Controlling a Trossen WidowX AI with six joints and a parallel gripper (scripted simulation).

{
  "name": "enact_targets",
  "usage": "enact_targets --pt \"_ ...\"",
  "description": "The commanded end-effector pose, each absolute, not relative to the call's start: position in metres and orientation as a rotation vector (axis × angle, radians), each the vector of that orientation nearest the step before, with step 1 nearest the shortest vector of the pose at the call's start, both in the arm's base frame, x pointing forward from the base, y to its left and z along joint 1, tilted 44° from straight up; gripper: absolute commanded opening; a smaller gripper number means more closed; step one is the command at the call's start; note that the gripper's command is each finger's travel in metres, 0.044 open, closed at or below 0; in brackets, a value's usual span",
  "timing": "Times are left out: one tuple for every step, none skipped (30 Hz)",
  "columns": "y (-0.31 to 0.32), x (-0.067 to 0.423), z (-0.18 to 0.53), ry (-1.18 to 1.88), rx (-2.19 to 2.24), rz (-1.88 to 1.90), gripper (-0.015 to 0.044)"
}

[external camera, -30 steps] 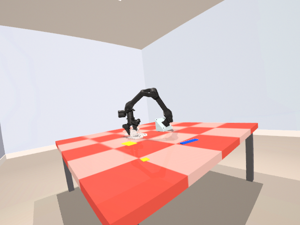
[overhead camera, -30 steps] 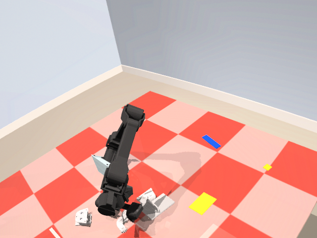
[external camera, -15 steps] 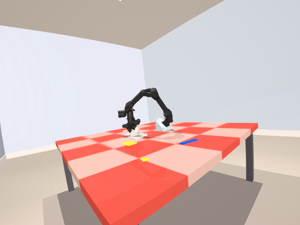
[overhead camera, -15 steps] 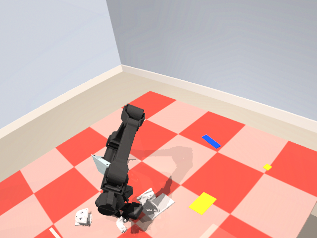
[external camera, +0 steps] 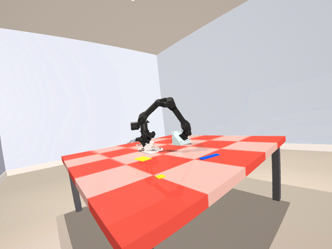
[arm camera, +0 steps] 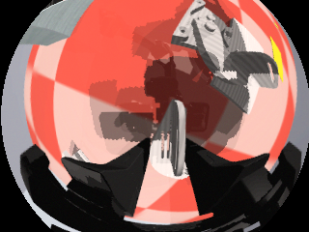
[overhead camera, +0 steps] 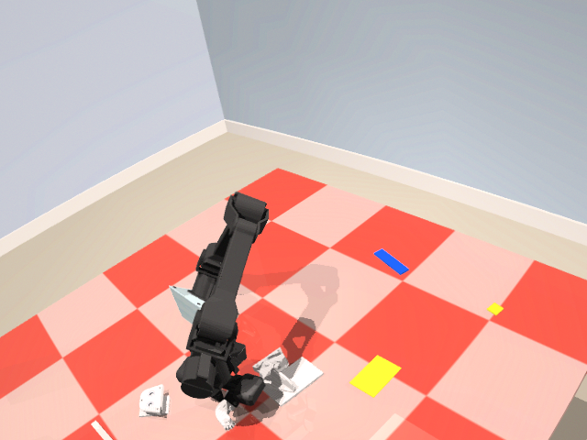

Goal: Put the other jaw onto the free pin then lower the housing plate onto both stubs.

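Note:
My gripper is shut on the loose white jaw, low over the table. The jaw looks narrow and edge-on in the wrist view; whether it touches the table cannot be told. The white base plate lies beside my gripper. It bears a raised white bracket-like part and the other jaw, which is in shadow. The pins are hard to make out. The housing plate lies apart, on the other side of my gripper in the top view; the left finger partly hides it in the wrist view.
A pale blue-green slanted block stands at the arm's base. A large yellow patch, a small yellow patch and a blue strip lie farther off. A white strip lies near the housing plate.

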State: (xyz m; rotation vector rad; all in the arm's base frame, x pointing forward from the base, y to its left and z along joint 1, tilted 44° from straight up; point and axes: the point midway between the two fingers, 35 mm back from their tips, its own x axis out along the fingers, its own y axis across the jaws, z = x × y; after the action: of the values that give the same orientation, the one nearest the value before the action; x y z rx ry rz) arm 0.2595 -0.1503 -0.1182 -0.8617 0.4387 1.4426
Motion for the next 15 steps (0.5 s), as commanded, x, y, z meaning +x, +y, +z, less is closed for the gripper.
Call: enact_targets --pt "-0.156 0.259 -0.114 0.441 -0.863 1.443 0.0134" --pt "-0.158 0.259 -0.111 0.441 -0.864 1.443 0.0134" --pt "-0.160 0.259 -0.109 0.441 -0.864 1.443 0.0134" --pt "-0.163 0.259 -0.107 0.441 -0.864 1.442 0.0134" --pt "-0.165 0.259 -0.105 0.442 -0.864 1.442 0.0134" --pt "-0.167 0.258 -0.103 0.442 -0.864 1.442 0.0134" --pt "-0.169 0.258 -0.101 0.442 -0.863 1.442 0.0134" --pt "-0.172 0.258 -0.098 0.442 -0.863 1.442 0.0134" --pt "-0.174 0.257 -0.096 0.442 -0.863 1.441 0.0134" --pt "-0.176 0.257 -0.094 0.443 -0.863 1.441 0.0134" --pt "-0.178 0.257 -0.092 0.443 -0.863 1.441 0.0134" --pt "-0.180 0.256 -0.089 0.443 -0.863 1.441 0.0134" --pt "-0.182 0.256 -0.087 0.443 -0.863 1.441 0.0134" --pt "-0.184 0.255 -0.085 0.443 -0.863 1.441 0.0134" --pt "-0.187 0.255 -0.082 0.443 -0.863 1.441 0.0134"
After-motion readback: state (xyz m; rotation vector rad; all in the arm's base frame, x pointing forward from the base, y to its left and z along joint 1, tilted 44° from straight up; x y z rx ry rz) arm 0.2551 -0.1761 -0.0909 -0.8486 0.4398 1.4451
